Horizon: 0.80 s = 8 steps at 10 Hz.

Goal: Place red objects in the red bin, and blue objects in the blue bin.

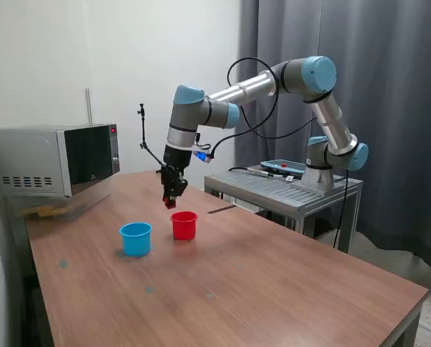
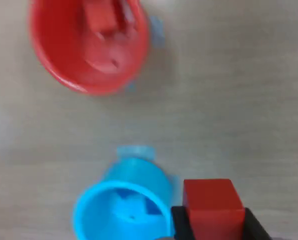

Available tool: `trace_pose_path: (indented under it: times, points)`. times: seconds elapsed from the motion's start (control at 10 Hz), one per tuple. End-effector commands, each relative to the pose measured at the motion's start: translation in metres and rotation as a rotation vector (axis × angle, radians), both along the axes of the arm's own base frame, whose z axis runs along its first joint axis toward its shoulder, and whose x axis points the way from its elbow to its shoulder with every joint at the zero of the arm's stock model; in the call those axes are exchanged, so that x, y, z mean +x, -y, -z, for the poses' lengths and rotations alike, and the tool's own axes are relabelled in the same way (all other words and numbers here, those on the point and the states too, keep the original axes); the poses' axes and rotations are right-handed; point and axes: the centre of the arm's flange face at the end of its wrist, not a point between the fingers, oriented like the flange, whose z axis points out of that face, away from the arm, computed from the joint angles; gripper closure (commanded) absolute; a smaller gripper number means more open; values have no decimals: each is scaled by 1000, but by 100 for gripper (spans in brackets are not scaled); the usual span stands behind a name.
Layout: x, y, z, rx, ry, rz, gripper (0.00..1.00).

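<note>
My gripper point(image 1: 171, 203) hangs above and in front of the red cup point(image 1: 184, 225), shut on a small red cube point(image 2: 212, 206) that shows between the black fingers point(image 2: 181, 222) in the wrist view. The red cup point(image 2: 89, 45) holds another red cube point(image 2: 101, 17) inside. The light blue cup point(image 1: 136, 238) stands beside it, toward the exterior view's left. In the wrist view the blue cup point(image 2: 124, 210) has dark blue shapes on its bottom, too blurred to tell as cubes.
A microwave point(image 1: 53, 160) sits at the table's back on the exterior view's left. A metal stand point(image 1: 284, 189) bearing the arm's base is at the exterior view's right. The wooden table point(image 1: 273, 289) stretches toward the front.
</note>
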Motion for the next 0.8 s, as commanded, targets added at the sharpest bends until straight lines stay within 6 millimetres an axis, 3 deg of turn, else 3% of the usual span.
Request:
trace_pose_path:
  times: [0.0, 0.2, 0.4, 0.7]
  points:
    - [45, -27, -6, 1, 63, 77, 100]
    - [64, -25, 21, -11, 125, 98, 100]
    - [73, -26, 35, -22, 150, 126, 100]
    - [94, -43, 69, -37, 220, 172, 100]
